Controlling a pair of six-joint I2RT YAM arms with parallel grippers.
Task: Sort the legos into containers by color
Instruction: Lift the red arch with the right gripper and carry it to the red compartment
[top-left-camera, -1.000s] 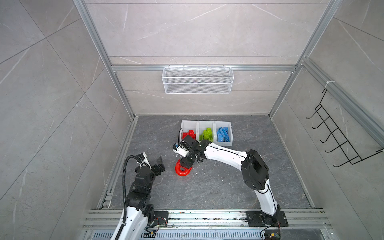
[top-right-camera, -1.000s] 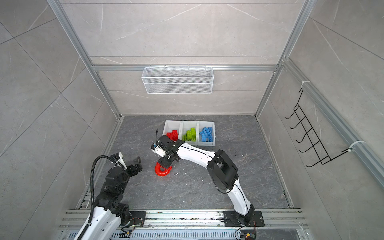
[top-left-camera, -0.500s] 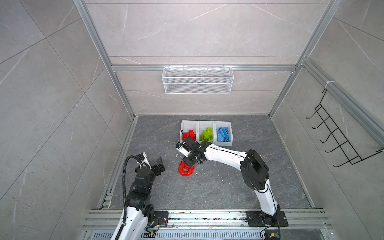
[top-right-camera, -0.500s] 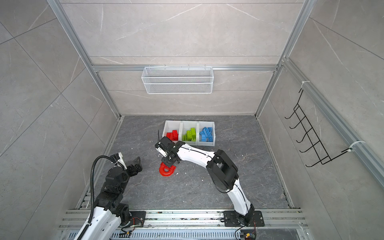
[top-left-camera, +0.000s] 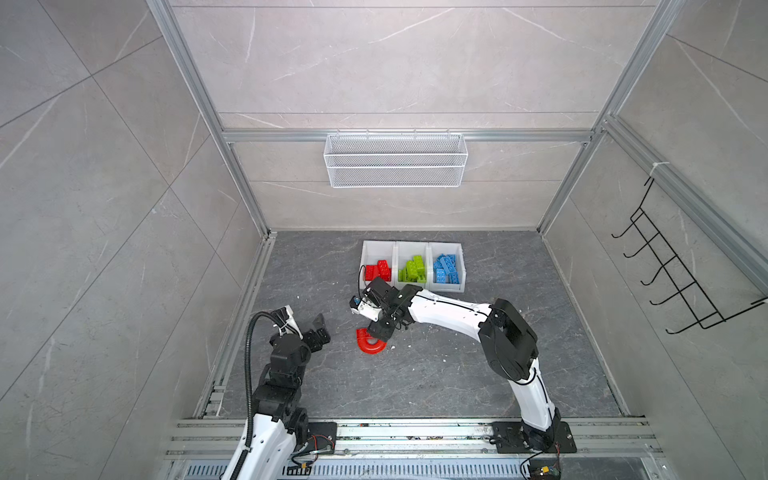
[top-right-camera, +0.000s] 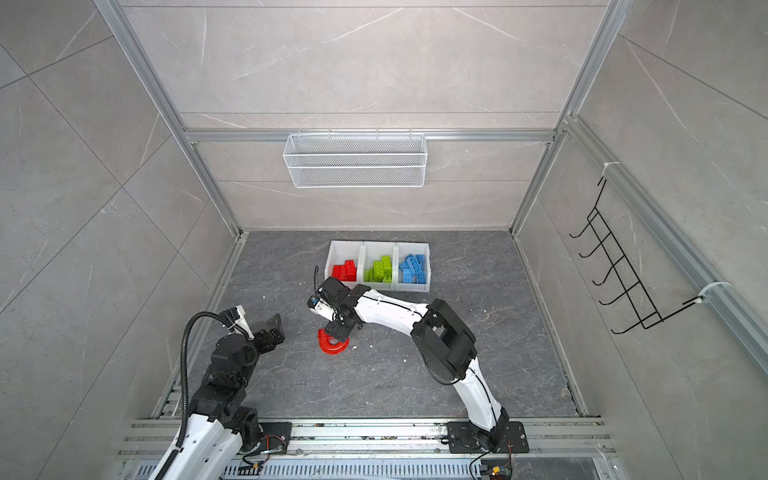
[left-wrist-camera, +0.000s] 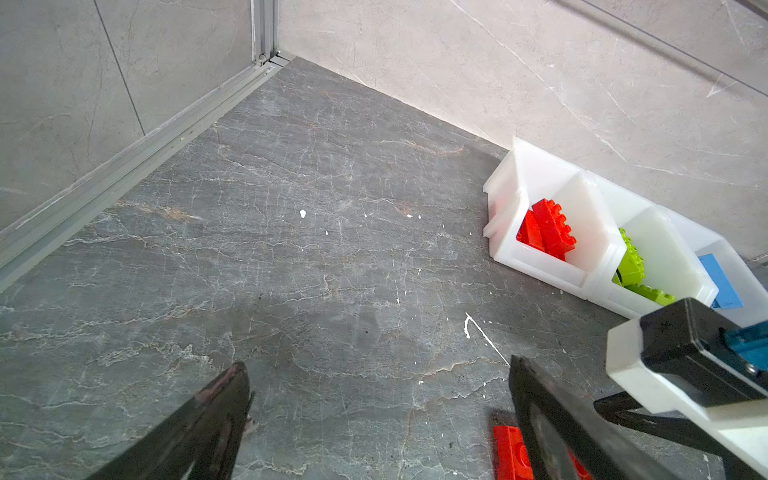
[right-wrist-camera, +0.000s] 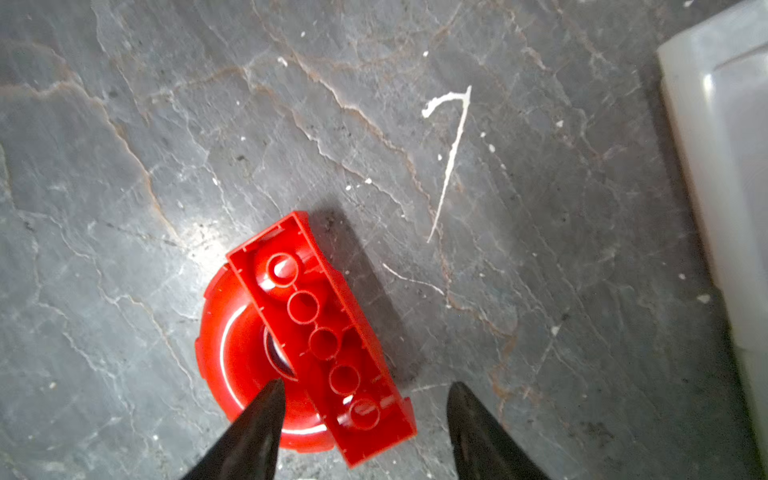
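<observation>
Right wrist: glossy red arch (right-wrist-camera: 316, 332), underside up

The arch piece (top-left-camera: 371, 345) lies on the floor (top-left-camera: 457, 374) before the containers (top-left-camera: 415, 246), which hold the legos (top-left-camera: 412, 269).

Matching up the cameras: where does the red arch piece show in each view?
In a top view: red arch piece on the floor, left of centre.
In a top view: red arch piece likewise.
Left wrist: partly behind a finger of the left tool.
Right wrist: at the right tool, hollow side showing.
Shared landmark: the containers.
</observation>
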